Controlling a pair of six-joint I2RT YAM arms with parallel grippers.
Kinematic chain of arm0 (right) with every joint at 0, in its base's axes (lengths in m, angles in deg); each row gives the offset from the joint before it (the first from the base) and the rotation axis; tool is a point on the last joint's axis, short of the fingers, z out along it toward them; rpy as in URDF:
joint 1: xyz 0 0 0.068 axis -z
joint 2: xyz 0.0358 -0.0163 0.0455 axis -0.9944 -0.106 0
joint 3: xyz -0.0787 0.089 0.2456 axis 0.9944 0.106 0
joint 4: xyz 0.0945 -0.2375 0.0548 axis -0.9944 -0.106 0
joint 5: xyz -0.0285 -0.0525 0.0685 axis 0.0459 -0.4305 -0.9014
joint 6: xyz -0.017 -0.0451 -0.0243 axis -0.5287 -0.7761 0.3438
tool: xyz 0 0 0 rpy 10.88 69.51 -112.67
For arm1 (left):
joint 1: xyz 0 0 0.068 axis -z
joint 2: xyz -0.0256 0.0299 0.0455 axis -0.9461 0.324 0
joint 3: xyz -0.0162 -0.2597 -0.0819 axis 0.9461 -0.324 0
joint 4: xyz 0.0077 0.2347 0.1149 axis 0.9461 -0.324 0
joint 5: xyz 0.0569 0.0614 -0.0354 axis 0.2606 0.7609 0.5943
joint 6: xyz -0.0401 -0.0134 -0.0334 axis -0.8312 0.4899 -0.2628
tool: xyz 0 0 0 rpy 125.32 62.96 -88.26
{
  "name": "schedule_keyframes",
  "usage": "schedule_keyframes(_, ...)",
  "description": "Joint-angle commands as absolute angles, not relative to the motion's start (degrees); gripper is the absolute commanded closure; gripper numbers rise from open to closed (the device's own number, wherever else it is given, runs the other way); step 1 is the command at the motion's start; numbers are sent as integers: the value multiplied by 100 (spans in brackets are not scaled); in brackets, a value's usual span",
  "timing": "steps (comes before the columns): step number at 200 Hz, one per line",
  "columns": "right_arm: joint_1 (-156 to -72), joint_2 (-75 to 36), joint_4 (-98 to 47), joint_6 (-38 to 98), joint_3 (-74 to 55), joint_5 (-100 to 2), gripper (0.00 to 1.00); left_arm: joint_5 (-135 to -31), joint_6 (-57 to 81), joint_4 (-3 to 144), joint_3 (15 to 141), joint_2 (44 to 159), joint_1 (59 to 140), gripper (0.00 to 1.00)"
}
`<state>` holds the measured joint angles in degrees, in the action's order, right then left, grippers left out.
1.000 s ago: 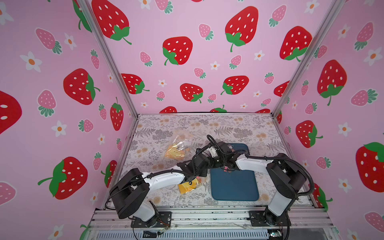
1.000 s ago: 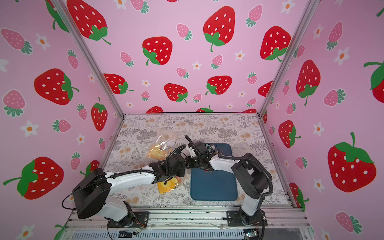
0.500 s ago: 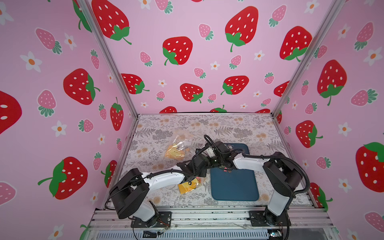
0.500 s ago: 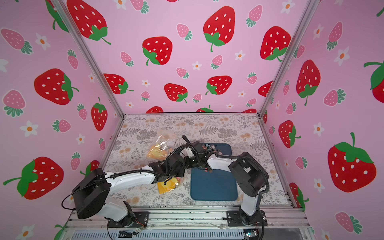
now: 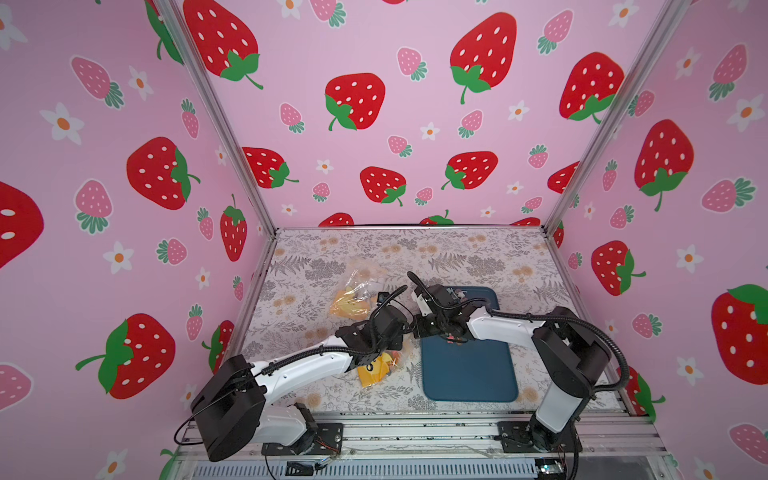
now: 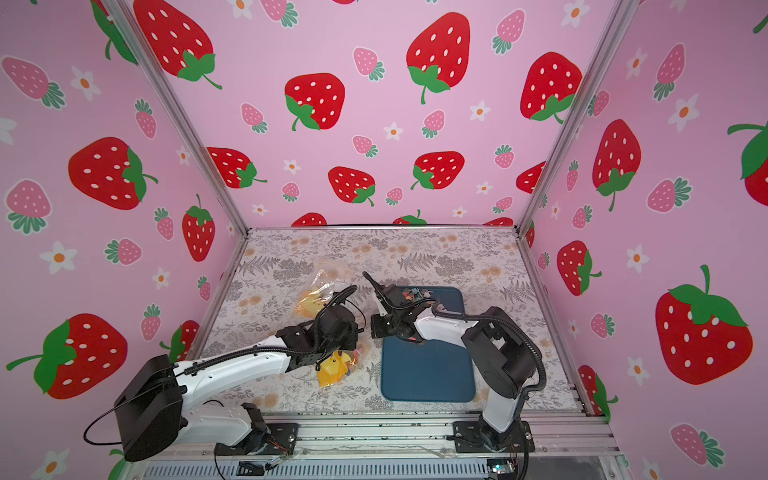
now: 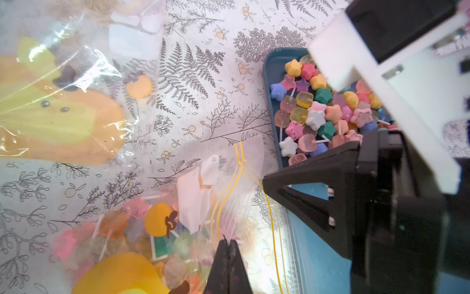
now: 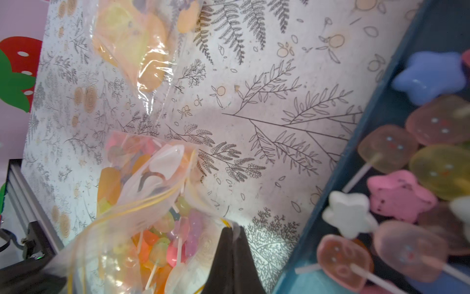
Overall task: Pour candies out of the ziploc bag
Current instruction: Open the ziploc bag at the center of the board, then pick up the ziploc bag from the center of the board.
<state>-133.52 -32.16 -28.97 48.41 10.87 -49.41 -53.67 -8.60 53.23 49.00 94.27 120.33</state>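
Note:
The ziploc bag is clear with a yellow print and a yellow zip line. It lies on the floral table just left of the blue tray, and candies show through it. My left gripper is shut on the bag's plastic near its mouth. My right gripper is shut on the bag's edge at the zip line. Both grippers meet tip to tip between bag and tray in both top views. A heap of star and round candies on white sticks lies at the tray's far end.
A second clear bag with an orange and yellow print lies further back on the table; it also shows as that bag in the right wrist view. The tray's raised rim stands close beside the grippers. Pink strawberry walls enclose three sides.
My right gripper has moved a little left towards the left gripper and closed on the bag's edge. The left arm has moved up and a little left, still shut on the bag.

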Motion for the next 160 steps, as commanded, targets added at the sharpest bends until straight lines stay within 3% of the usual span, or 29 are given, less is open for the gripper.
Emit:
schedule_keyframes(1,-13339,-3065,-3182,4814,1114,-4518,100,-5098,-932,5153,4830,9307,12001,100)
schedule_keyframes(41,-13339,-2803,-3354,4729,1253,-4199,100,-5154,-749,5110,4882,9135,11979,100)
schedule_keyframes(105,-13340,-2557,-3491,4561,1401,-3995,100,-6285,-75,5731,5112,9173,11983,100)
schedule_keyframes(113,-13340,-2542,-3487,4525,1401,-4015,95,-6389,-44,5780,5130,9197,11986,100)
schedule_keyframes(131,-13344,-2425,-3430,4427,1463,-4039,78,-6503,-46,5885,5109,9191,11981,77)
schedule_keyframes(141,-13340,-2284,-3366,4341,1548,-4052,74,-6495,-76,5929,5060,9128,11985,65)
schedule_keyframes(160,-13335,-1936,-3266,4102,1725,-4090,65,-6447,-67,5920,4942,8869,11974,54)
